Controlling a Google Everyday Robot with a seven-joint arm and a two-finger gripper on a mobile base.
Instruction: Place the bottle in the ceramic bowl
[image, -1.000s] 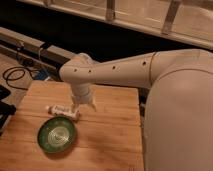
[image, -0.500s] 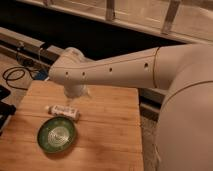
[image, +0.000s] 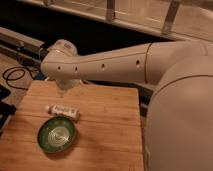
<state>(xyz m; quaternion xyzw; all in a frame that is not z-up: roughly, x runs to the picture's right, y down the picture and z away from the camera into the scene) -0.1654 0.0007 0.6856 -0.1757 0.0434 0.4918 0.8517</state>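
Note:
The small white bottle (image: 62, 111) lies on its side on the wooden table (image: 110, 125), just above the green ceramic bowl (image: 57, 135) and right up against its rim. The bowl holds nothing. My gripper (image: 65, 86) hangs under the white arm near the table's far edge, above and behind the bottle, mostly hidden by the arm. It does not touch the bottle.
My white arm (image: 105, 62) stretches across the view from the right, and my body (image: 180, 115) fills the right side. Black cables (image: 15, 75) lie on the floor at left. A dark rail (image: 20, 42) runs behind the table.
The arm has swung further back and up, away from the bottle. The bottle and the bowl have stayed where they were on the table.

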